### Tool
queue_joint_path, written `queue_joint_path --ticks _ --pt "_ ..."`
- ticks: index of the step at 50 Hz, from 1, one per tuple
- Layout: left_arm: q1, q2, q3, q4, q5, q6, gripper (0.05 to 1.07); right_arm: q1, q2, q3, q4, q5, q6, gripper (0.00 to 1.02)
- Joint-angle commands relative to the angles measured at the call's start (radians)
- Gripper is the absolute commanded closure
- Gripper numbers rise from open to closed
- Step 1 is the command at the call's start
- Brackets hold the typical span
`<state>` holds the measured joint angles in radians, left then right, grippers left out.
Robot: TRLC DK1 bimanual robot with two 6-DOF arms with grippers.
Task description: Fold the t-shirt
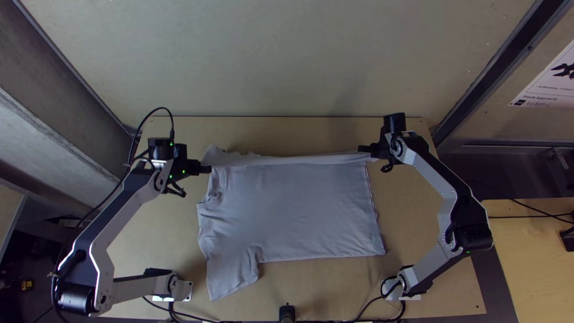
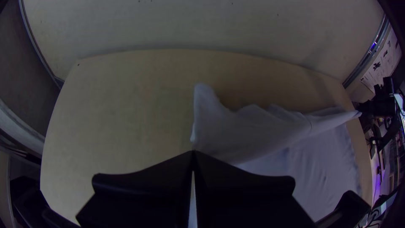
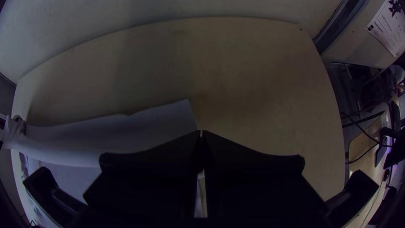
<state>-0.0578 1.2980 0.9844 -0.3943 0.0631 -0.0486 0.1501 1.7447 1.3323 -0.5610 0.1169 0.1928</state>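
Operator, your t-shirt point(image 1: 293, 209) lies mostly spread across the middle of the bench point(image 1: 412, 215), one sleeve point(image 1: 230, 275) pointing toward the near edge. Its side toward the bench's far edge is raised in a taut ridge between your two grippers. Your left gripper point(image 1: 208, 169) is closed on the ridge's left end, with loose, rumpled cloth beside it toward the far edge. Your right gripper point(image 1: 362, 148) is closed on the other end, near the hem, toward the bench's far right corner.
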Motion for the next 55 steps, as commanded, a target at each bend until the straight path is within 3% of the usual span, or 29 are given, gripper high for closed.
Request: queue_joint_path --ticks 1,22,24,30,31,34,45,55 --pt "0.013 -0.06 -0.087 0.017 -0.006 0.012 1.05 0.003 -0.033 -0.061 0.016 0.026 -0.013 1.0" --pt "0.001 -0.049 -0.257 0.118 -0.006 -0.027 1.02 0.008 -0.016 -0.209 0.104 0.027 -0.006 0.97" --pt "0.0 -0.049 -0.262 0.114 -0.006 -0.028 0.91 0.003 -0.017 -0.216 0.102 0.027 -0.006 0.82" --pt "-0.019 -0.086 -0.26 0.055 -0.006 -0.043 0.36 -0.015 -0.053 -0.237 0.102 0.035 0.01 0.05" --pt "-0.019 -0.095 -0.257 0.045 -0.006 -0.043 0.29 -0.021 -0.06 -0.237 0.101 0.035 0.011 0.03" --pt "-0.027 -0.114 -0.242 0.0 -0.002 -0.045 0.1 -0.037 -0.091 -0.236 0.095 0.033 0.013 0.03" --pt "-0.019 -0.187 -0.161 -0.126 0.044 -0.04 0.1 -0.075 -0.241 -0.249 0.082 0.033 0.01 0.03" --pt "-0.033 -0.249 -0.099 -0.285 0.098 0.004 0.1 -0.095 -0.375 -0.242 -0.017 0.033 0.008 0.03"
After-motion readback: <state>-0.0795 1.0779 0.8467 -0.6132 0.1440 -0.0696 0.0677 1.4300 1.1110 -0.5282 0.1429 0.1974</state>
